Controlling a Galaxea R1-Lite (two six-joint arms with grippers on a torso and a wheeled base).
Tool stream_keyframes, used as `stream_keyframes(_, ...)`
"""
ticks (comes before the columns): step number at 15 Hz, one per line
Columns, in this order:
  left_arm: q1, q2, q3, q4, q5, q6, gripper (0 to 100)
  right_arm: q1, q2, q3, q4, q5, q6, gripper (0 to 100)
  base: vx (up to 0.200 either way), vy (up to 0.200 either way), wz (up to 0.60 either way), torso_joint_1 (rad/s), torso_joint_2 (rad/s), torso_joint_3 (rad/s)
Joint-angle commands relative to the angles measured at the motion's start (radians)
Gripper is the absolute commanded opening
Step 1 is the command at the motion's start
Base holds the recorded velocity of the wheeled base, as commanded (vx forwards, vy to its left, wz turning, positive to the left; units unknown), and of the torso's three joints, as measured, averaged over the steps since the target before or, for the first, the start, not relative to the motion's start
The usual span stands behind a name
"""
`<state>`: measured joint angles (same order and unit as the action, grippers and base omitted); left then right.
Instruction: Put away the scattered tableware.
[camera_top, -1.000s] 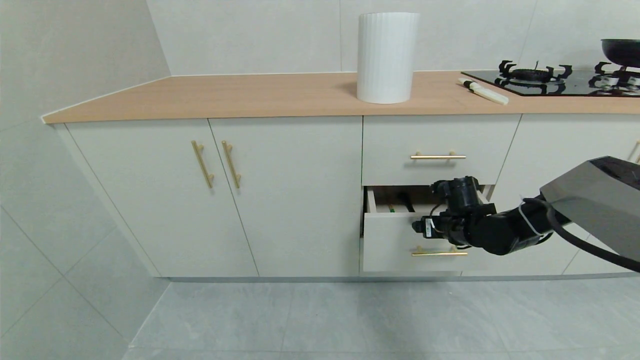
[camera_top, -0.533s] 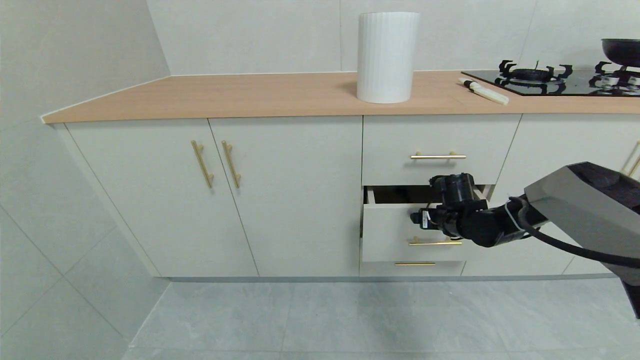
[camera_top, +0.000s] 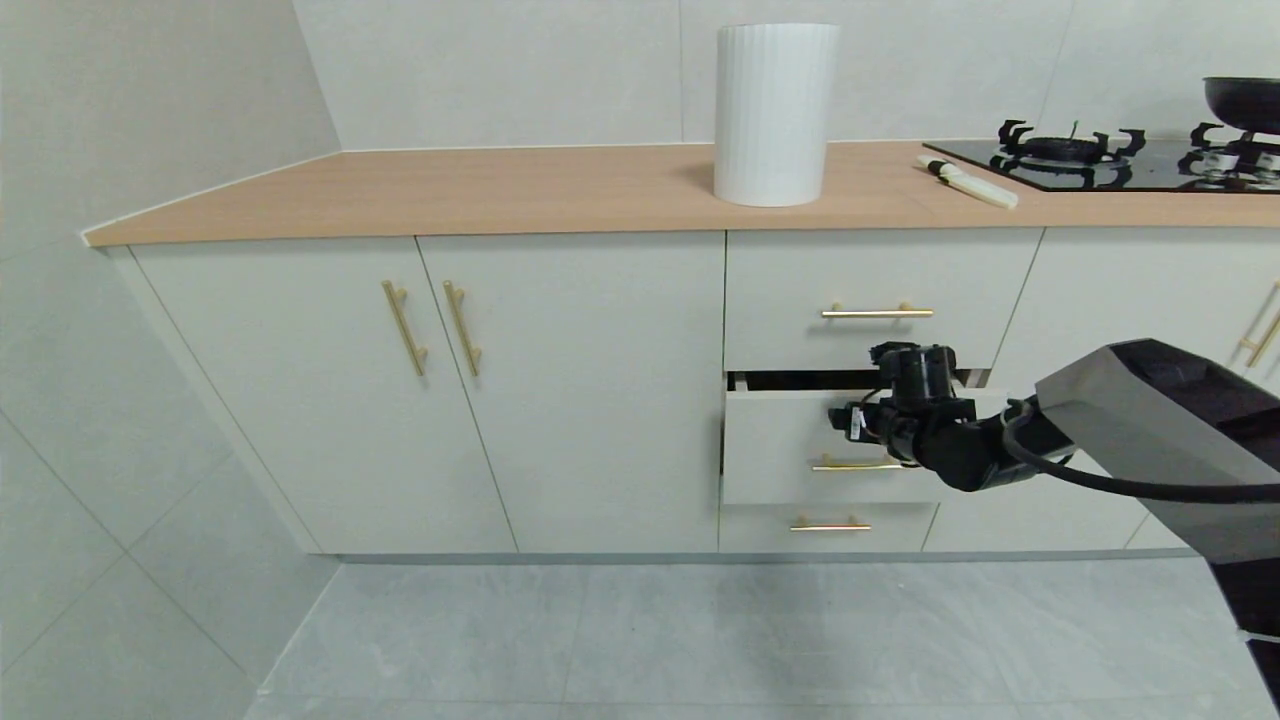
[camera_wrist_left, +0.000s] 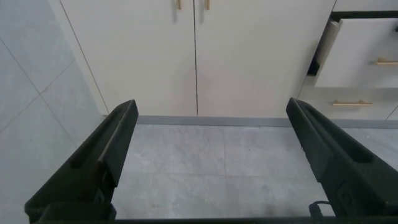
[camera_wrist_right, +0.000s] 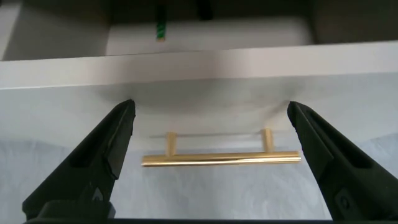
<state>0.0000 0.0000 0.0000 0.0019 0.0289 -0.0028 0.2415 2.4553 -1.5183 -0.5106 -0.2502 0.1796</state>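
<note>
The middle drawer (camera_top: 780, 450) of the cabinet stands a little way out, with a dark gap above its white front. My right gripper (camera_top: 885, 445) is up against that front, near the gold handle (camera_top: 845, 465). In the right wrist view the gripper (camera_wrist_right: 210, 109) is open, its fingers (camera_wrist_right: 112, 149) wide on either side of the handle (camera_wrist_right: 221, 159) and not closed on it. Above the drawer's top edge (camera_wrist_right: 199, 62), a green-striped item (camera_wrist_right: 160, 28) and a dark item (camera_wrist_right: 202, 7) lie inside. My left gripper (camera_wrist_left: 211, 106) hangs open over the floor, holding nothing.
On the wooden counter (camera_top: 500, 190) stand a white ribbed cylinder (camera_top: 772, 115) and a pale-handled knife (camera_top: 968, 183) beside the black hob (camera_top: 1100, 165), which carries a pan (camera_top: 1245, 100). Shut drawers sit above (camera_top: 875, 300) and below (camera_top: 830, 525). Double doors (camera_top: 430, 390) are to the left; grey floor lies in front.
The middle drawer has slid in from well open to nearly shut. My right arm has moved toward the cabinet with it. The bottom drawer's handle has come into view.
</note>
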Motion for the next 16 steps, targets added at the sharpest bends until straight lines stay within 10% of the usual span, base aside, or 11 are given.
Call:
stream_keyframes(1, 0.0, 0.0, 0.0, 0.0, 0.0, 0.0, 100, -0.019, 0.04, -0.039, -0.002, 0.0, 0.001, 100, 0.0, 0.0, 0.0, 0.0, 0.0, 0.0)
stream_keyframes(16, 0.0, 0.0, 0.0, 0.0, 0.0, 0.0, 100, -0.047, 0.166, -0.232, -0.074, -0.06, 0.011, 100, 0.0, 0.0, 0.0, 0.0, 0.0, 0.0)
